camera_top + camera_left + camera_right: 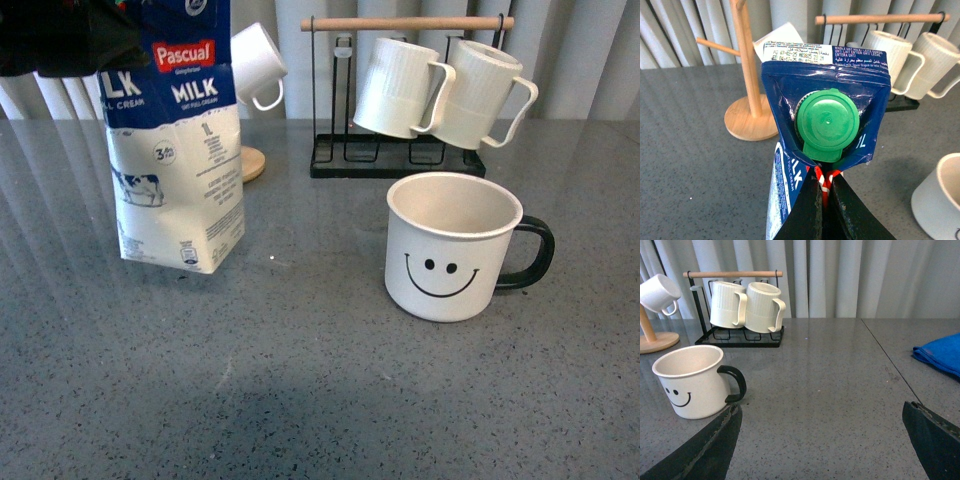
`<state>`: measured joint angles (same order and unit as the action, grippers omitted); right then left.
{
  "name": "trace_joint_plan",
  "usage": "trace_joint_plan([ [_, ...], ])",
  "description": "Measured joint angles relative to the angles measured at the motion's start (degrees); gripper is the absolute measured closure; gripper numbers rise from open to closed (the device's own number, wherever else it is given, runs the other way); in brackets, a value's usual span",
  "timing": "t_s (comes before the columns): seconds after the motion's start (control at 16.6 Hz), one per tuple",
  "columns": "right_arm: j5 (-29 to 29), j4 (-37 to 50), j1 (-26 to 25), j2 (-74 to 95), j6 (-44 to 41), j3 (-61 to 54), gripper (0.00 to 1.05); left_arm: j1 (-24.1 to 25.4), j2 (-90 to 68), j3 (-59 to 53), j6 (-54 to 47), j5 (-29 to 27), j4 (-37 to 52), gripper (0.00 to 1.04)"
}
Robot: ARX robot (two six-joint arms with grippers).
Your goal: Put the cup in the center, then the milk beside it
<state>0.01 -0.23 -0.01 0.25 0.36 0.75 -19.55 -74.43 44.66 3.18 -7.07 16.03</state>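
My left pincer (pixel 824 195) clenches the milk (pixel 180 170) at its top; my right pincer (pixel 822 445) is released. The milk and the cup (pixel 450 250) stand well apart, with table (pixel 300 400) between them.

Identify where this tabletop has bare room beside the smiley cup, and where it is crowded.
Bare grey table lies between the milk carton and the smiley cup, and across the front before both. It is crowded at the back: the black mug rack behind the cup, the wooden stand behind the carton.

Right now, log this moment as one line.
left claw: shut on milk top | milk: tilted, left of cup, apart | cup: upright on table | right claw: open, empty
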Motion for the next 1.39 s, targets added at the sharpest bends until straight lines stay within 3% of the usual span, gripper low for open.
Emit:
trace_joint_plan([
  [0.3,0.0,0.0,0.0,0.0,0.0,0.0,0.07,-9.0,1.2,-0.4,5.4,-7.9,4.4,1.03],
  [0.54,0.0,0.0,0.0,0.0,0.0,0.0,0.07,-13.5,-3.0,-1.6,8.2,-12.3,9.2,1.03],
  [1.39,0.0,0.0,0.0,0.0,0.0,0.0,0.07,-18.7,-12.8,-2.8,11.8,-18.6,19.2,1.03],
])
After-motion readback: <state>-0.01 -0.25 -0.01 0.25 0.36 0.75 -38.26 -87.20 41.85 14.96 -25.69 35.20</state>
